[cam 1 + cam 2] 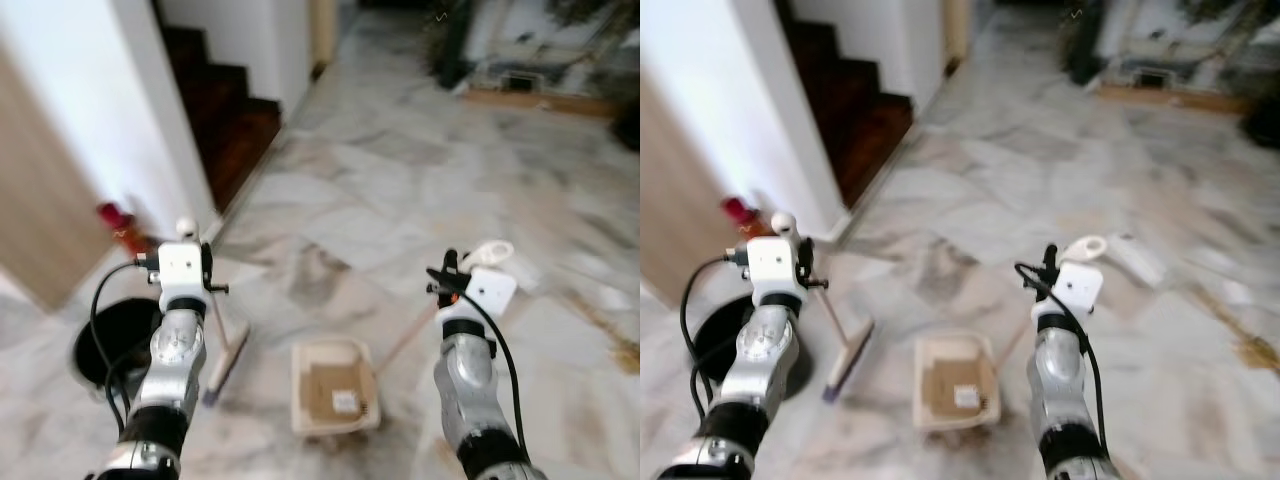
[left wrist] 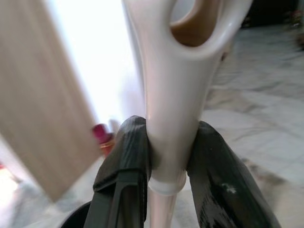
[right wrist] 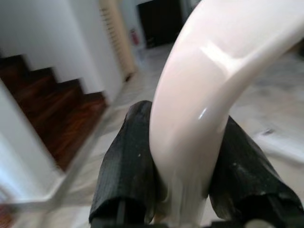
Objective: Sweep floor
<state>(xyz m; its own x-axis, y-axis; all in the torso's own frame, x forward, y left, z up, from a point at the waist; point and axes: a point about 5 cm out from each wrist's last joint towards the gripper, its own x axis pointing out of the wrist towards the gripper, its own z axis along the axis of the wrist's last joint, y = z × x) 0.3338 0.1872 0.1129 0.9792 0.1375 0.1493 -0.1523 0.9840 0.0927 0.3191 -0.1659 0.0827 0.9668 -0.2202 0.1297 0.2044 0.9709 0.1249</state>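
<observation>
Broom (image 1: pixel 228 355) held upright-tilted at the left, head resting on the marble floor (image 1: pixel 400 180) just beside the dustpan (image 1: pixel 334 388). Dustpan lying flat on the floor between the two arms, cream-coloured, with brownish cardboard bearing a small white label inside. Dustpan handle (image 1: pixel 405 340) running up and to the right toward the right arm.

Progress, as a judgement: cardboard already in the pan, but how far the sweeping has got is unclear. Brownish streaks and specks noted on the floor at far right (image 1: pixel 615 345); likely left to be swept. Emptying of the pan not yet done. Blur prevents any finer count of remaining dirt.

Left gripper (image 2: pixel 168 156) pinching the broom's white handle top (image 2: pixel 180 71) between both black fingers (image 2: pixel 126 161), just below the hanging loop; firm contact on both sides. Right gripper (image 3: pixel 183 161) likewise clamped on a glossy white curved handle end (image 3: pixel 213 76), fingers (image 3: pixel 128 161) pressed against it on either side; taken to be the top of the dustpan handle.

Surroundings: black round bin (image 1: pixel 115 340) on the floor behind the left arm. Red object (image 1: pixel 115 215) against the wooden panel (image 1: pixel 40 210). Dark wooden stairs (image 1: pixel 225 110) beyond the white wall. Plants and a low frame at the far end, too blurred to detail.
</observation>
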